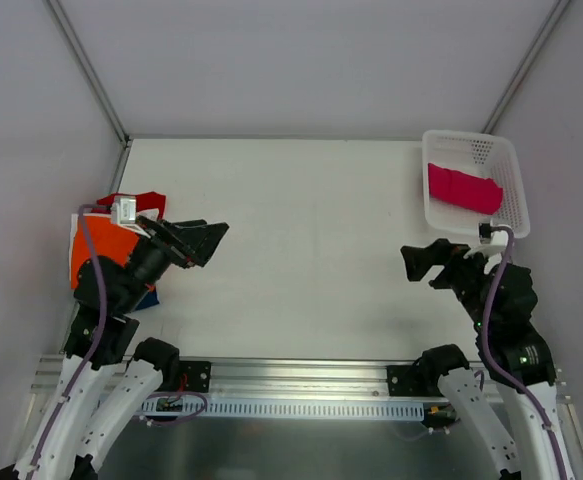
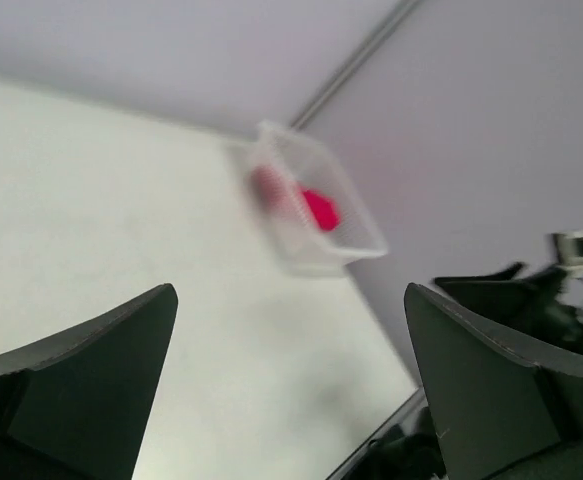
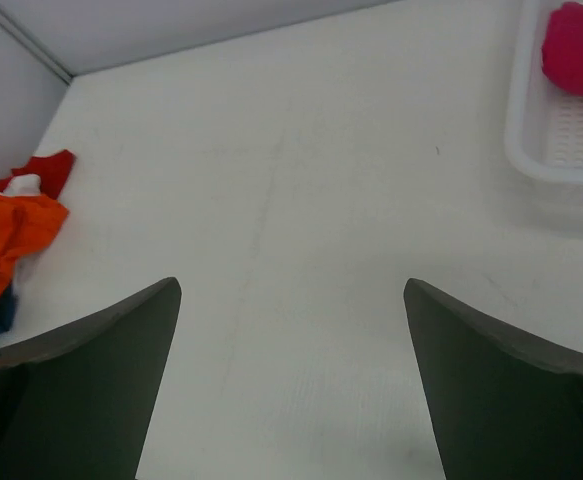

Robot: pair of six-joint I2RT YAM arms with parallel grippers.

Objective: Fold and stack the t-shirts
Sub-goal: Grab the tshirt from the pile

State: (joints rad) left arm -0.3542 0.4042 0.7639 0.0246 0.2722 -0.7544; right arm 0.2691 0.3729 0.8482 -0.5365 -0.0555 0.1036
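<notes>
top external shows left tool [image 1: 211, 245] and right tool [image 1: 412, 264] both spread wide, gripping nothing.

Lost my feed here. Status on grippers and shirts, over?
Left gripper, right gripper open, empty. Magenta shirt in basket; other shirts heaped beside left arm. Nothing blocking mid-table.

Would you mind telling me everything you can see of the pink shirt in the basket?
The pink shirt is plain magenta cloth, soft-looking, folded into a compact, roughly rectangular bundle with a few creases across it. It lies flat on the floor of the white perforated basket, spanning most of its width and angled slightly. The basket stands at the far right of the table. Only the basket touches the shirt; nothing lies on top of it.
</notes>
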